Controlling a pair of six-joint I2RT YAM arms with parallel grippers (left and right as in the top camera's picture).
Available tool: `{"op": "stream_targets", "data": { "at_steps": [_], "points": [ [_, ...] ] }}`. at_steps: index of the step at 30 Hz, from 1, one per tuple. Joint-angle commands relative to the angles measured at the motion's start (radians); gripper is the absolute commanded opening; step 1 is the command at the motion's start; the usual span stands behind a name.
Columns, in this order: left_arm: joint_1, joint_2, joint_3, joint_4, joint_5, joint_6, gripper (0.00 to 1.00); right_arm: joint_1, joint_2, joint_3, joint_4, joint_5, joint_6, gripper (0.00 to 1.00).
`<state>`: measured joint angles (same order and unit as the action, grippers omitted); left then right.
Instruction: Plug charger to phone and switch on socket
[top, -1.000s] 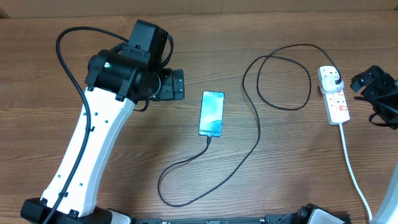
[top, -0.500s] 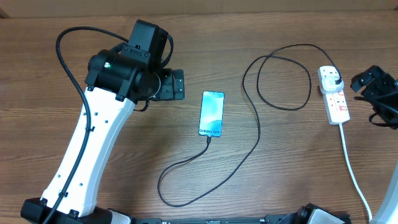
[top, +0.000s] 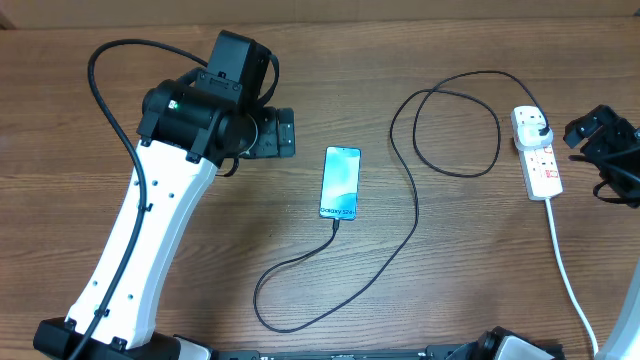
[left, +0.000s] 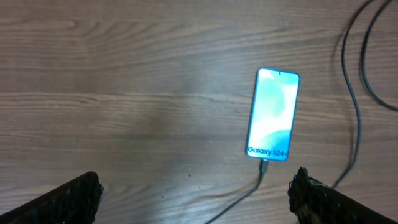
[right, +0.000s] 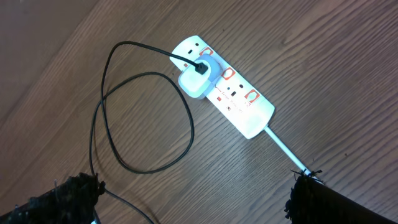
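Overhead, we count one phone (top: 340, 183), one charger (top: 416, 212), one socket (top: 541, 165) and two arms on the wooden desk (top: 470, 290). The phone lies flat mid-desk, its screen lit pale blue, with dark lettering near the end where the charger's tip meets it. The charger, thin and black, loops across to the white, red-marked socket at the right and is plugged into it. We see the left fingers (left: 71, 198) spread wide, left of the phone, and the right fingers (right: 68, 199) spread wide beside the socket, both grasping nothing.
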<state>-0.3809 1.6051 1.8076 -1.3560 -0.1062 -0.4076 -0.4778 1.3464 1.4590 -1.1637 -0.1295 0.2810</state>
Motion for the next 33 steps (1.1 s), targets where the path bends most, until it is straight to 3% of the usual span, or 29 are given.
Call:
{"op": "stream_targets", "data": {
  "at_steps": [1, 12, 33],
  "points": [
    [-0.027, -0.038, 0.007, 0.012, -0.089, 0.019, 1.0, -0.001, -0.008, 0.03, 0.003, 0.006, 0.004, 1.0],
    [-0.059, -0.079, -0.087, 0.19, -0.138, 0.02, 1.0, -0.001, -0.008, 0.03, 0.003, 0.006, 0.004, 1.0],
    [-0.026, -0.618, -1.044, 1.07, -0.132, 0.072, 1.0, -0.001, -0.008, 0.03, 0.002, 0.006, 0.004, 1.0]
  ]
}}
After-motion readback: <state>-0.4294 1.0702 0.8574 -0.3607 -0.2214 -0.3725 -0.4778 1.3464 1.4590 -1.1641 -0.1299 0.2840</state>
